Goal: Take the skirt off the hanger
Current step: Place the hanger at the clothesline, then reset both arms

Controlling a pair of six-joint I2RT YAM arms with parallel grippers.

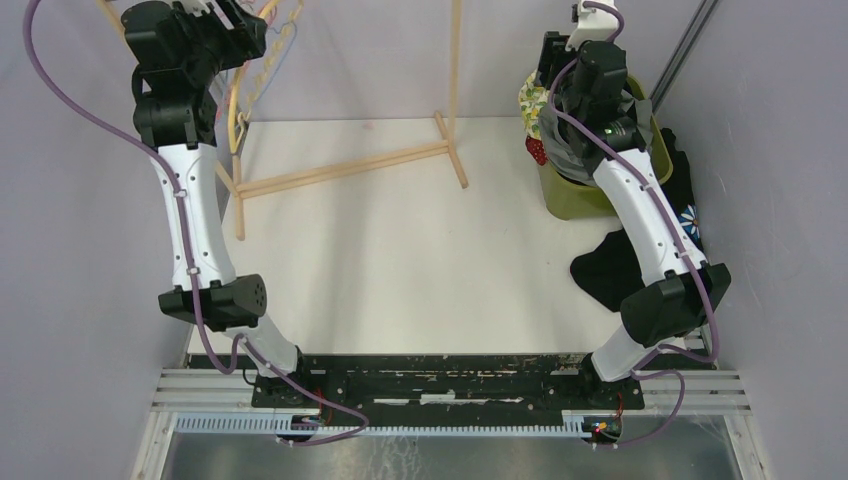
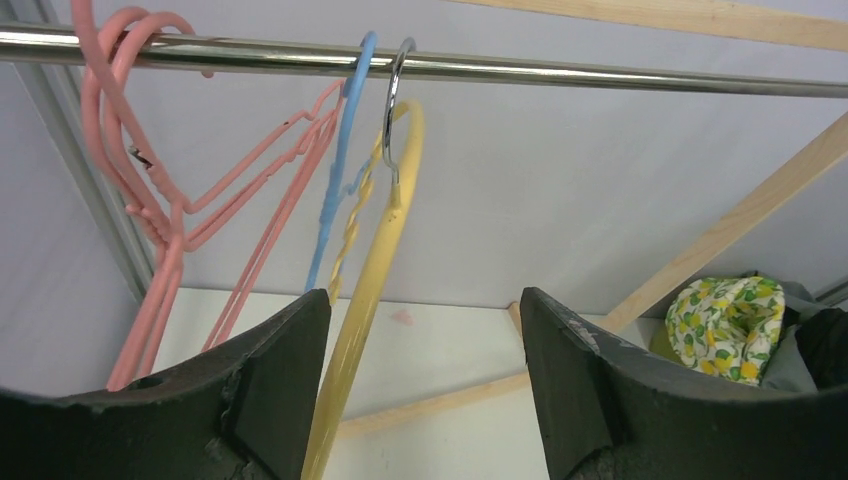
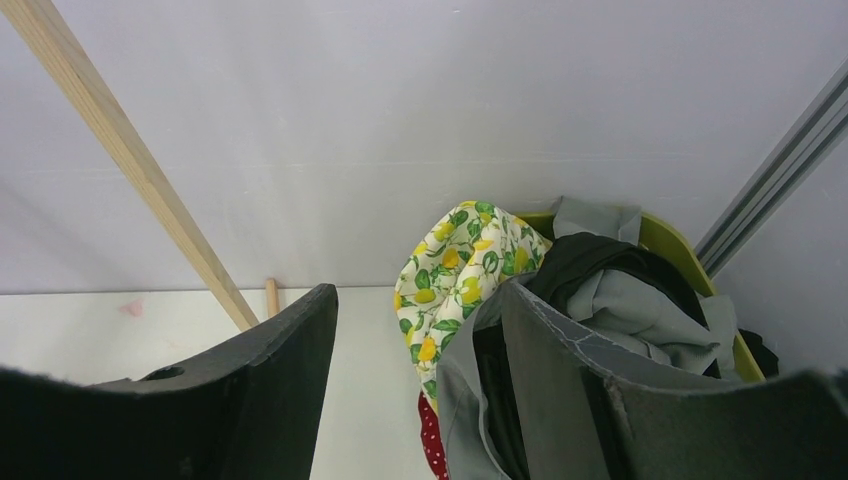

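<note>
A bare yellow hanger [image 2: 375,260] hangs by its silver hook [image 2: 390,110] from the metal rail [image 2: 600,72]. It passes between the fingers of my left gripper [image 2: 425,295], close to the left finger, and the jaws stand open around it. From above, that gripper [image 1: 235,30] is raised at the rack's left end. A grey garment [image 3: 640,310], seemingly the skirt, lies on the heap in the green bin [image 3: 665,240]. A fold of it hangs against the right finger of my right gripper [image 3: 418,290]. That gripper is open above the bin's left rim.
Pink hangers [image 2: 150,200] and a blue hanger [image 2: 335,180] share the rail. The wooden rack frame [image 1: 340,170] crosses the back of the table. The bin [image 1: 570,200] also holds lemon-print cloth [image 3: 450,270] and red dotted cloth. A black garment [image 1: 605,265] lies at the right edge.
</note>
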